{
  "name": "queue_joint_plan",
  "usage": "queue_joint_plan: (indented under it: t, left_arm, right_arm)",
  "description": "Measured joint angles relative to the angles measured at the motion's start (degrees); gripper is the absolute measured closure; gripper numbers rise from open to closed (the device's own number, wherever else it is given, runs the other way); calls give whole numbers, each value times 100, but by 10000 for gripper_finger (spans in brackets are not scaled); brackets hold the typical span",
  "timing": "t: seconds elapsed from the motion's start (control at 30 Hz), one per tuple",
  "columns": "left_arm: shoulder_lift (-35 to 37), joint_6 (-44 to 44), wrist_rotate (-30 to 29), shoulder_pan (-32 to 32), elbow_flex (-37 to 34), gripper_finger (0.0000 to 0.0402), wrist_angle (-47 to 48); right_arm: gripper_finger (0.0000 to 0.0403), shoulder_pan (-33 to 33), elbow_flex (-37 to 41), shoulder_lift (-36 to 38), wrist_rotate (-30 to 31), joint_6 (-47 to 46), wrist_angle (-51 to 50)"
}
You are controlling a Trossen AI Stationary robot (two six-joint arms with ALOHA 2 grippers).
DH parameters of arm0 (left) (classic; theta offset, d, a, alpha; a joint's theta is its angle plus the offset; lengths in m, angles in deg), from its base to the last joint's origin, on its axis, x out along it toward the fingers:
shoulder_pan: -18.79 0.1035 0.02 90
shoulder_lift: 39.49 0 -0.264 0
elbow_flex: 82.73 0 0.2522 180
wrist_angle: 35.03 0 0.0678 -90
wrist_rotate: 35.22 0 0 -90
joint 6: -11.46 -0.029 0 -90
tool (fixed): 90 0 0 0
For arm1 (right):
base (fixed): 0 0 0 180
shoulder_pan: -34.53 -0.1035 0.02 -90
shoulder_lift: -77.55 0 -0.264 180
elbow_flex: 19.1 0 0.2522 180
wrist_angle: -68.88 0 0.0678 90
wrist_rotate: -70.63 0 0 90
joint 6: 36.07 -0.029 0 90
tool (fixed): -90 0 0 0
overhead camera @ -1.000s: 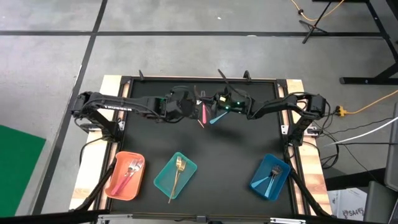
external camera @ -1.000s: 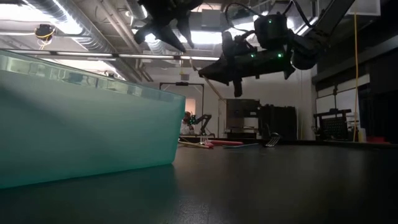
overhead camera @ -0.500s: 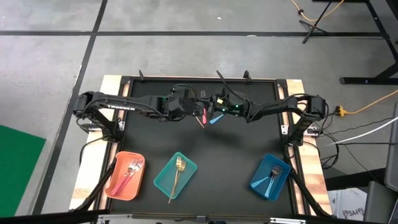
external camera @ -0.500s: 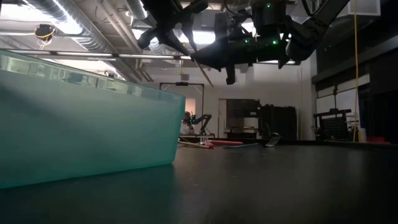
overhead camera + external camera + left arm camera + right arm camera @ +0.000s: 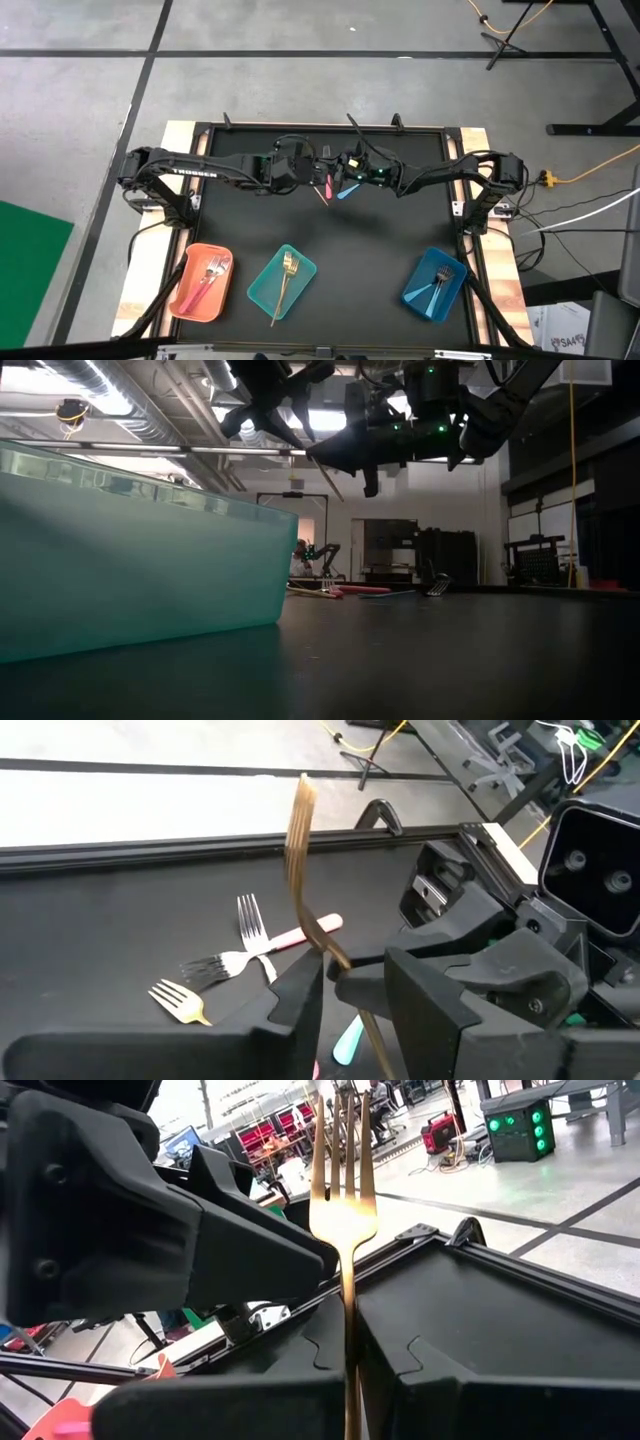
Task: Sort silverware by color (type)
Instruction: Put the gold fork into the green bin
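— Meeting above the far middle of the table (image 5: 250,230), what are the two grippers doing?

— The right gripper (image 5: 348,1342) is clamped on a gold fork (image 5: 342,1190), tines up. The left gripper (image 5: 352,982) stands spread around that fork's handle.

— And the other silverware?

— A pink-handled fork (image 5: 268,935), a blue-handled fork and another gold fork (image 5: 178,1000) lie on the table below; others sit in the orange tray (image 5: 186,300), teal tray (image 5: 262,290) and blue tray (image 5: 418,292).

Dim, backlit low view with ceiling-light glare; blurred near teal tray (image 5: 130,550).
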Motion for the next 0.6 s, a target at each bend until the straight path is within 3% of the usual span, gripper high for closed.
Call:
queue_joint_plan:
  t: [0.2,0.6]
  left_arm:
    - [0,1,1,0,0,298,0]
    - [0,-1,217,-4,0,298,13]
  right_arm:
    - [403,0,0,0,-45,2,1]
    - [403,4,0,0,-857,403,15]
